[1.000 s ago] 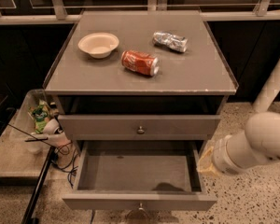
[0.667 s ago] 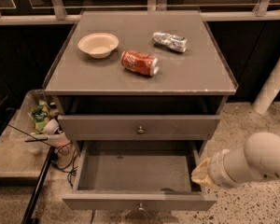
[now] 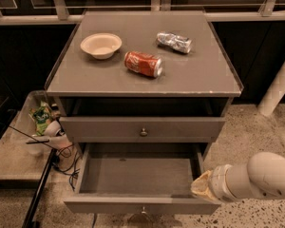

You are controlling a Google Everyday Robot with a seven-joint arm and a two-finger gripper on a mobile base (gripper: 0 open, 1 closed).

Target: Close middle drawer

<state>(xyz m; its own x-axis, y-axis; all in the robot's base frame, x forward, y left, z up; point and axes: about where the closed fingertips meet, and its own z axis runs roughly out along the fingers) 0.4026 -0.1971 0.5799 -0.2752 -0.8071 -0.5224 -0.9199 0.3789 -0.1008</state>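
Find the middle drawer (image 3: 137, 175) pulled far out toward the camera, below the upper drawer (image 3: 109, 127), which sits nearly flush. Note its front panel (image 3: 99, 205) running left to right along the bottom edge of the view, with the small knob (image 3: 142, 212) at centre. Read the long axis as left-right and the closing travel as straight back into the cabinet.

Place the gripper (image 3: 201, 186) at the drawer's right front corner, over the right wall and just above the front panel, with the white arm (image 3: 263, 175) coming in from the right. The gripper is shut; cannot tell whether touching the drawer.

Judging the key relation: front face lying just camera-side and left of the gripper, knob well to the left. Likely needs getting onto the outer face before pushing back, or the push won't bear on the panel. Pushing at the right end only may rack the drawer; nearer the knob looks safer.

Ignore the bowl (image 3: 100, 45), red can (image 3: 143, 63) and crushed silver can (image 3: 174, 42) on the table (image 3: 204, 77).
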